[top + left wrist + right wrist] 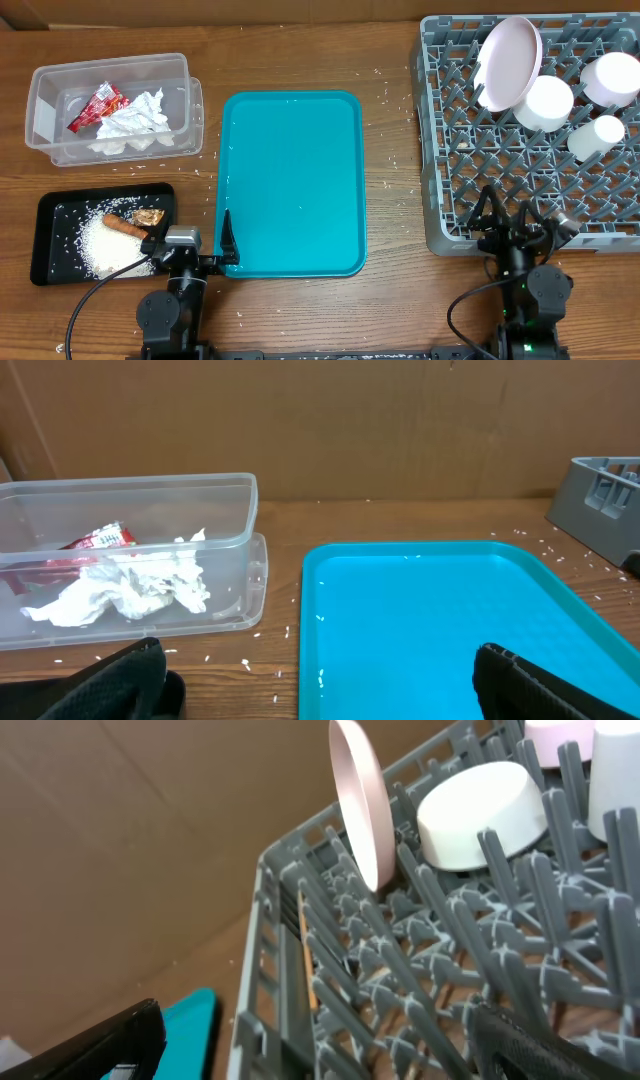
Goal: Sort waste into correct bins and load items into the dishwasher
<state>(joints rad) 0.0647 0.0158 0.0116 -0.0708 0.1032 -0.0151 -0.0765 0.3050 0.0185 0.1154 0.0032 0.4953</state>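
The left gripper (190,243), spread wide and empty, sits at the teal tray's (290,180) near-left corner, the black tray (50,240) just left. The right gripper (520,225), likewise spread and empty, is at the rack's (450,150) near edge. From the left wrist, the tub (230,520) holding the napkin (130,590) lies ahead-left. From the right wrist, the plate (358,805) stands on edge far ahead.

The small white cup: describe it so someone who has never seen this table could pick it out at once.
Find the grey dish rack on the right of the table; its dishes cluster in the far right corner. The small white cup is the one nearest the robot. It is narrower than the white bowl to its left and smaller than the pink plate.
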